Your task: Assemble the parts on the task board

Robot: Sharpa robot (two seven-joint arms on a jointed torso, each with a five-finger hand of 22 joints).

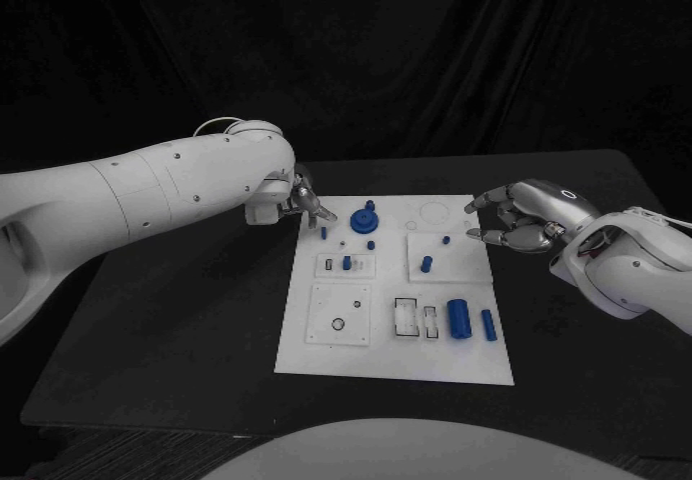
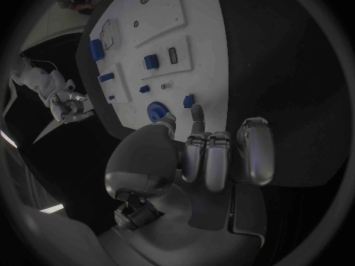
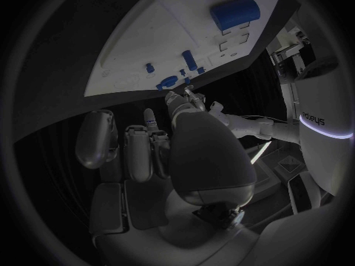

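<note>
The white task board [image 1: 397, 350] lies in the middle of the black table. A blue round knob [image 1: 364, 218] stands near its far edge, with small blue pegs [image 1: 323, 232] around it and a large blue cylinder [image 1: 459, 318] nearer the front. My left hand [image 1: 296, 200] hovers at the board's far left corner, holding nothing. Its fingertips [image 2: 196, 113] are just short of a small blue peg [image 2: 189, 100] beside the knob [image 2: 157, 110]. My right hand [image 1: 516, 220] hangs at the board's far right edge, its fingers half curled and apart around nothing.
Raised white blocks [image 1: 342, 315] on the board carry holes and slots. A smaller blue cylinder [image 1: 489, 324] lies by the right edge. Bare black table [image 1: 173, 330] stretches on both sides of the board. In the right wrist view the board [image 3: 148, 47] lies beyond the right hand [image 3: 170, 142].
</note>
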